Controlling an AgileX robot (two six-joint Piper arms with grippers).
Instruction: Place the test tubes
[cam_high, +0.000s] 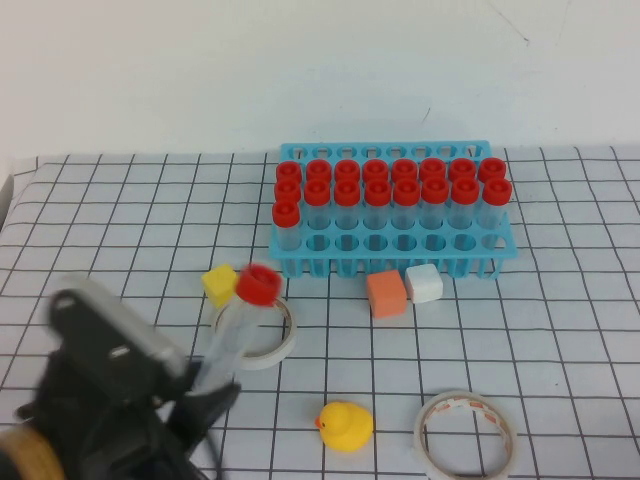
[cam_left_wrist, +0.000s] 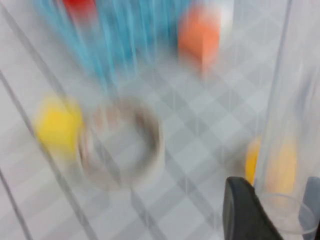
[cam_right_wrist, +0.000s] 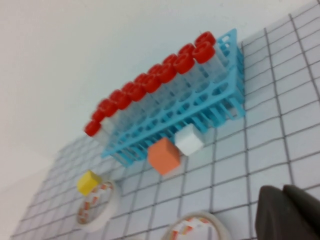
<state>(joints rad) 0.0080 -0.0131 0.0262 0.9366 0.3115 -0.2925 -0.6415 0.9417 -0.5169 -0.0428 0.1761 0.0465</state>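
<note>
A clear test tube (cam_high: 232, 335) with a red cap (cam_high: 258, 284) leans over the grid mat at the lower left, and my left gripper (cam_high: 200, 385) is shut on its lower end. In the left wrist view the tube (cam_left_wrist: 295, 115) runs up beside a black finger (cam_left_wrist: 245, 210), its round base between the jaws. The blue rack (cam_high: 385, 147) stands at the back with several red-capped tubes (cam_high: 405, 190) in its far rows and one more at the left of the third row. My right gripper (cam_right_wrist: 286, 212) is shut with nothing in it, low over the mat to the rack's (cam_right_wrist: 227, 95) right.
A yellow cube (cam_high: 219, 284) and a tape ring (cam_high: 272, 345) lie right under the held tube. An orange cube (cam_high: 385, 293) and a white cube (cam_high: 424, 283) sit against the rack's front. A yellow duck (cam_high: 346, 426) and a second tape ring (cam_high: 467, 432) lie near the front edge.
</note>
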